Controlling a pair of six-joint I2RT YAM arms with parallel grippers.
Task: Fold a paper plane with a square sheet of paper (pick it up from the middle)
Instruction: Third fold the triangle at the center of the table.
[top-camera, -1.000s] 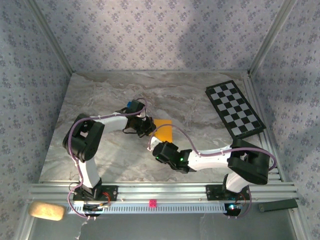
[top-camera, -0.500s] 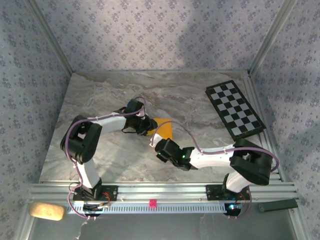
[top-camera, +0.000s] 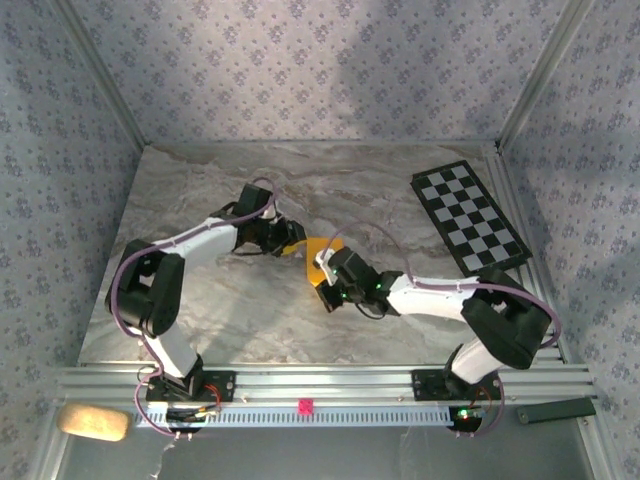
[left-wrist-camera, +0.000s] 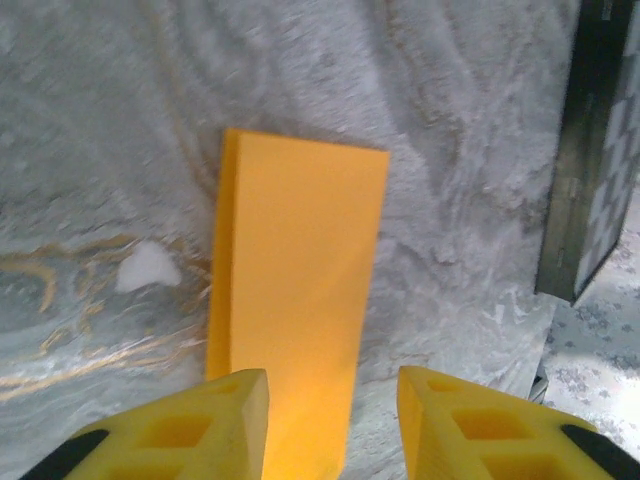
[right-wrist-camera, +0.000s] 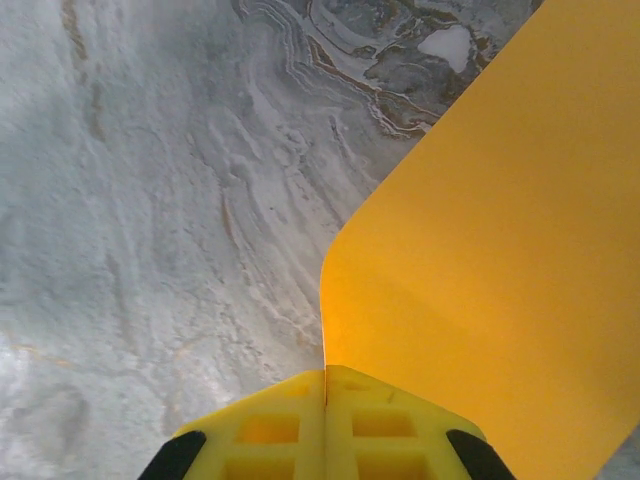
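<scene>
Orange-yellow square sheet of paper (top-camera: 318, 250), folded double, lay mid-table between both arms in the top view.

Left wrist view: left gripper (left-wrist-camera: 330, 420) was released, its fingers parted above the paper's near end on the marble table (left-wrist-camera: 120, 120).

Right wrist view: right gripper (right-wrist-camera: 325, 400) was clenched on the paper's edge, curling it upward.

Step judged: an early fold under way. The next move calls for laying the lifted flap squarely and pressing the crease.

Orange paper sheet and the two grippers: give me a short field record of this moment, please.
sheet: square sheet of paper, orange-yellow, folded to a narrow rectangle on the marble table
right gripper: shut on the sheet's edge, paper curving beside it
left gripper: open, fingers apart over the sheet's near end
checkered board: far right of the table, apart from the sheet
plane: not yet formed
</scene>
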